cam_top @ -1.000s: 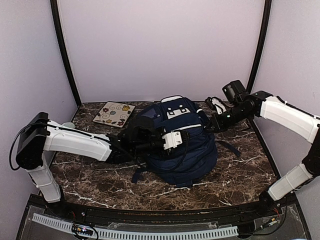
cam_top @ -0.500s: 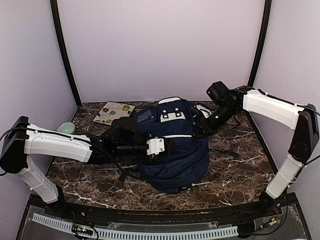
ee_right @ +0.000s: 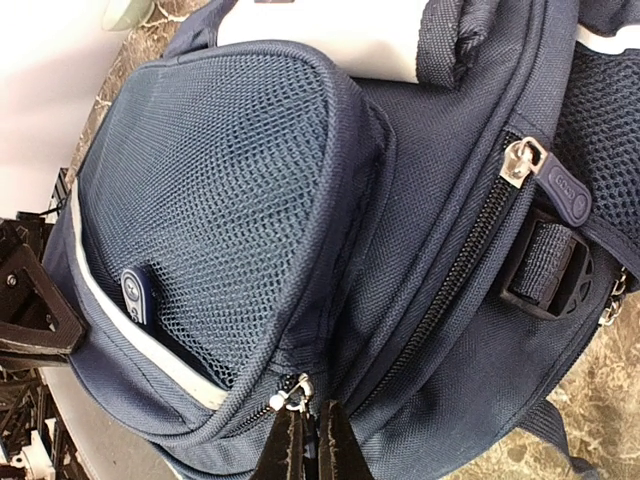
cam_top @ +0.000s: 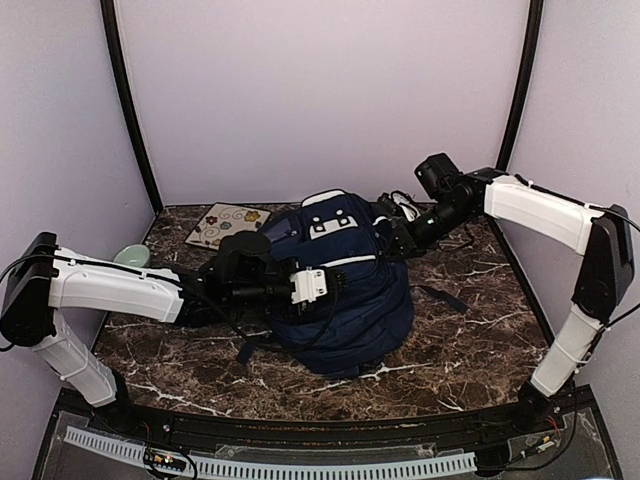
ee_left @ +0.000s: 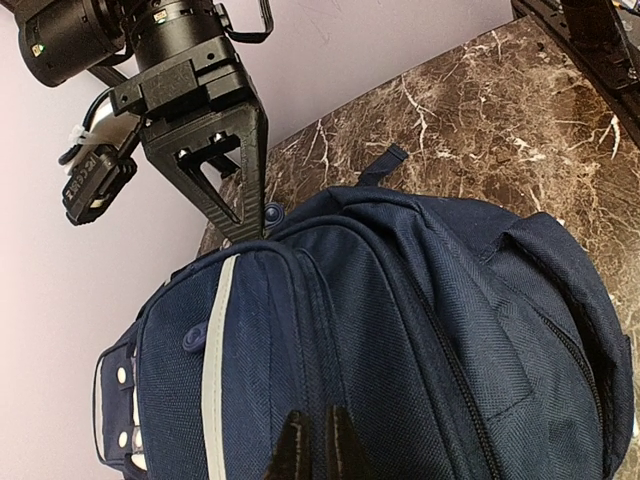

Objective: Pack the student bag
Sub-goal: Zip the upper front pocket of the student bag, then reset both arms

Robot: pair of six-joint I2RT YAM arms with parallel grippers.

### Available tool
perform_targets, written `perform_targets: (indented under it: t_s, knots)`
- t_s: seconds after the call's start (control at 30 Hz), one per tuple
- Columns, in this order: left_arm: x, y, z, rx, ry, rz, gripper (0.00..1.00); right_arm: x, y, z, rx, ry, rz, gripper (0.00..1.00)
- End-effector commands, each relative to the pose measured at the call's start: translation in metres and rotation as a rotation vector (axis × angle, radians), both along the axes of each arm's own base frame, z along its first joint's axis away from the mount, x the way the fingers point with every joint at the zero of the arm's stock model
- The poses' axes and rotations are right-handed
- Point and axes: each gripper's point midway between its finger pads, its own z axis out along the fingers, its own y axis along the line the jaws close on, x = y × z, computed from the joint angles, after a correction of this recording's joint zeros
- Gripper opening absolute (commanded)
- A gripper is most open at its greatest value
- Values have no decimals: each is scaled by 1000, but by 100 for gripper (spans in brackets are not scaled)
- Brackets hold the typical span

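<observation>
Student bag [cam_top: 370, 310] lies handle rearward (front up); left end effector [ee_left: 313, 425] and right end effector [ee_right: 308, 418] clamp it.

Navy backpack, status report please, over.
Left claw shut against large navy blue fabric backpack. Right claw shut at its silver zipper pull. Nothing seen blocking.

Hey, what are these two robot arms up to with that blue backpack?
Two robot arms are working on a navy student bag that lies on the marble table. The right arm reaches over the bag's top, its jaws shut on what looks like a zipper pull beside the mesh pocket. The left arm has its jaws shut against the bag's front, seemingly steadying it. The zippers in view look closed.
</observation>
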Motion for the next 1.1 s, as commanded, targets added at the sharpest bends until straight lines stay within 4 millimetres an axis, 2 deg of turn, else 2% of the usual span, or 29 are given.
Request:
perform_targets:
  t_s: [0.0,0.07,0.13,0.23,0.27,0.33,0.37,0.4,0.47,0.53,0.6,0.67,0.7,0.77,0.8,0.9,0.93,0.97,1.03,1.07]
  knots:
    - [-67,10,-17,72,127,-212,0,141,-91,29,-104,-418,-457,0]
    - [-67,11,-18,76,126,-205,0,131,-89,23,-85,-395,-428,0]
    - [-64,12,-19,74,129,-185,0,116,-75,27,-10,-383,-344,1]
    - [-58,10,-8,38,126,-154,2,94,-62,29,88,-353,-255,34]
    - [-57,9,-1,21,126,-148,8,85,-61,41,135,-367,-241,43]
    - [-56,8,13,-18,123,-139,22,78,-65,47,206,-348,-269,63]
    - [-56,8,20,-39,122,-139,39,78,-72,50,236,-352,-293,78]
    - [-57,8,27,-62,124,-139,51,78,-80,49,251,-348,-324,85]
    - [-55,10,44,-117,115,-118,67,80,-103,43,253,-352,-403,95]
    - [-42,17,60,-180,103,-34,80,84,-131,40,269,-358,-504,100]
    - [-11,31,79,-265,110,129,86,88,-163,40,314,-373,-625,100]
    - [35,60,90,-363,194,347,89,84,-202,36,344,-409,-747,100]
    - [63,85,88,-390,237,481,90,81,-215,36,348,-444,-775,100]
    - [105,133,81,-431,272,719,90,72,-233,36,352,-496,-815,100]
    - [119,156,76,-435,269,822,91,67,-238,34,352,-509,-829,100]
    - [144,220,58,-445,285,1075,92,53,-243,30,351,-525,-843,100]
    - [149,244,53,-470,302,1151,92,58,-287,22,238,-566,-1096,100]
    - [151,265,46,-499,324,1215,92,54,-302,18,185,-586,-1172,100]
    - [152,306,29,-560,351,1338,92,45,-316,13,121,-611,-1233,100]
    - [148,326,14,-565,350,1405,92,40,-321,11,95,-629,-1254,100]
